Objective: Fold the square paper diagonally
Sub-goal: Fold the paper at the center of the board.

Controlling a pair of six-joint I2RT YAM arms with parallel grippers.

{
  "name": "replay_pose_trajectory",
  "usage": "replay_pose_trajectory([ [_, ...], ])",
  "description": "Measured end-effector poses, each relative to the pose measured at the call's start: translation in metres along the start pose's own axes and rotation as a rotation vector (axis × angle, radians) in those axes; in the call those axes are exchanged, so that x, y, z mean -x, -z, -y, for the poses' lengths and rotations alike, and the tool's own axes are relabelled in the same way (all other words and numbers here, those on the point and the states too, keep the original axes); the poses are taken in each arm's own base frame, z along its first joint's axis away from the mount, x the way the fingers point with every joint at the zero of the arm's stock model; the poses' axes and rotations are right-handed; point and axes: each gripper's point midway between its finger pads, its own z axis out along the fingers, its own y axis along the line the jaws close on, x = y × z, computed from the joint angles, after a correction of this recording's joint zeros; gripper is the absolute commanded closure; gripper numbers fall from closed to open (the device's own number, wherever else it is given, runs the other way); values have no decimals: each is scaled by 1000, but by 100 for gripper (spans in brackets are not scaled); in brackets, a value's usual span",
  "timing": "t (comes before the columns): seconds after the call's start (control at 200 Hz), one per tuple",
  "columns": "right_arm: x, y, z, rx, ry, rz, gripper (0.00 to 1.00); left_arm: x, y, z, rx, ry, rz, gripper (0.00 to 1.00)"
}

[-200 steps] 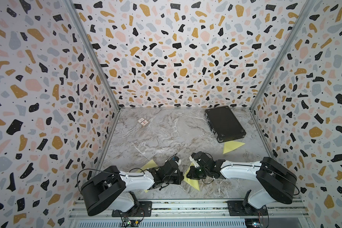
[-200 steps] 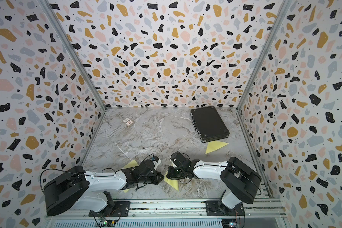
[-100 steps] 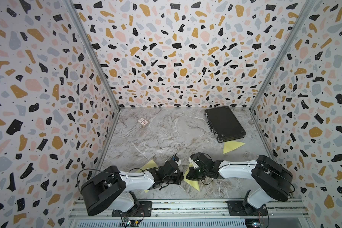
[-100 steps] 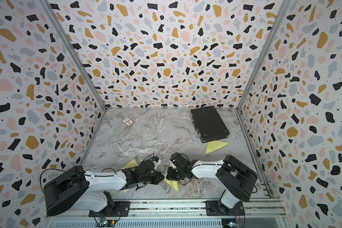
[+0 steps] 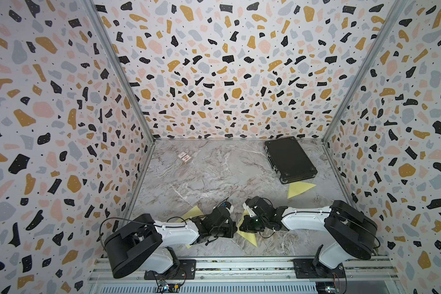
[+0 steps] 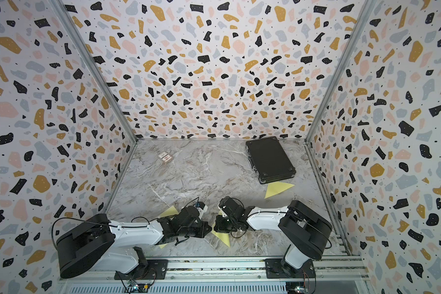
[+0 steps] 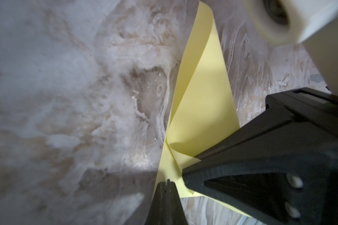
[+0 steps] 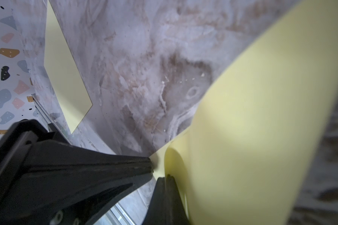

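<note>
The square paper [image 5: 248, 236] is pale yellow and lies at the front middle of the marble table, partly folded. In the left wrist view one flap of the paper [image 7: 201, 97] curls over the rest in a soft loop. My left gripper [image 7: 167, 182] is shut, with its tip resting on the paper's near corner. My right gripper [image 8: 167, 177] is shut too, with the curled paper [image 8: 252, 136] running along its side. In both top views the two tips nearly meet over the paper: left gripper [image 5: 235, 229], right gripper [image 5: 240, 226]. The sheet seems pinched between the right pair of jaws.
A second yellow sheet [image 5: 192, 212] lies flat, partly under my left arm. A folded yellow triangle [image 5: 298, 189] sits by a closed black case [image 5: 289, 159] at the back right. A small card packet [image 5: 184, 157] lies at the back left. Patterned walls close three sides.
The right arm's elbow has swung inward and its gripper has edged slightly toward the left one. The left arm has stayed put. Both grippers stay shut.
</note>
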Motion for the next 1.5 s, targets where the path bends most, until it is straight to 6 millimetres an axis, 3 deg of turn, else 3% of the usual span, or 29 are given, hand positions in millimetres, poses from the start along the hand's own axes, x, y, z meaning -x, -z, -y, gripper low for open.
replay_pose_trajectory([
  [0.35, -2, -2, 3, 0, -5, 1, 100, 0, 0, 0, 3, -3, 3, 100],
  [0.596, 0, -2, 0, 20, -11, 8, 71, 1, 0, -1, 9, 0, 9, 100],
  [0.861, 1, -1, -5, 40, -5, 14, 66, 1, 7, -9, 56, 22, 29, 100],
  [1.051, 0, -1, -5, 48, -5, 10, 67, -2, 14, -15, 70, 64, 48, 100],
  [1.231, -2, -2, -1, 33, -14, 11, 83, -2, 12, -12, 49, 95, 46, 100],
  [1.502, -2, -1, 6, 2, -25, 17, 95, 0, 12, -5, 17, 109, 50, 100],
])
